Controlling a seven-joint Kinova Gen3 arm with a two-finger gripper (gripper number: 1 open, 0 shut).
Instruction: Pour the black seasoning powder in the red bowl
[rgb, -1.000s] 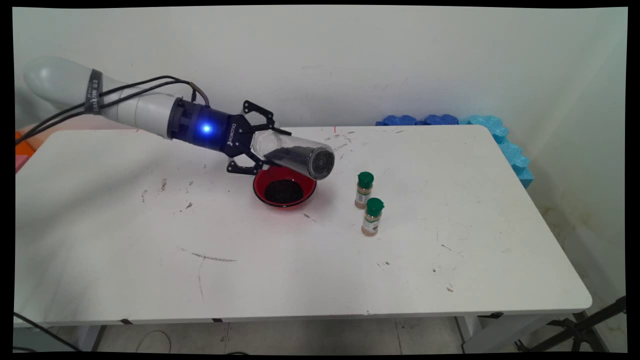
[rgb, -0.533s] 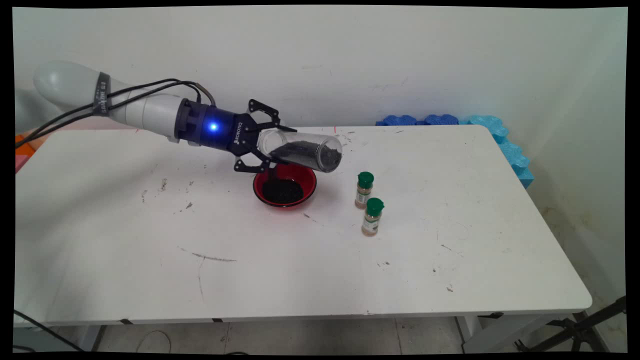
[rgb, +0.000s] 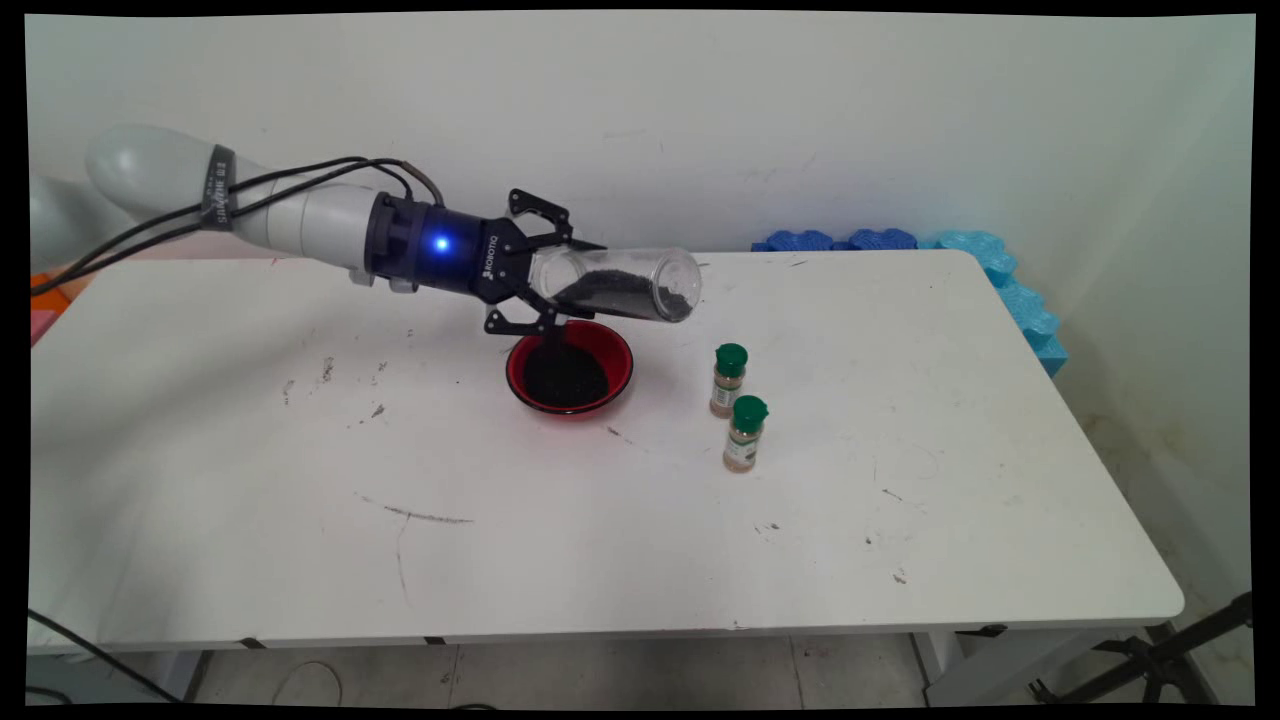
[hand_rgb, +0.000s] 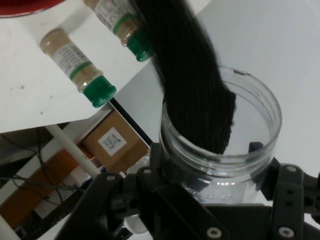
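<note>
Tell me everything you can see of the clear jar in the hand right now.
The clear jar is a see-through, plastic-looking cylinder, with no lid seen, held nearly level in the air above the red bowl's far rim. The hand is shut on its open end. Dark fine grains lie along its lower side, partly filling it. Nothing else touches it.

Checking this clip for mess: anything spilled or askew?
No spill visible. The gripper holds a clear jar of dark grains nearly on its side above the red bowl; both spice bottles stand upright.
</note>
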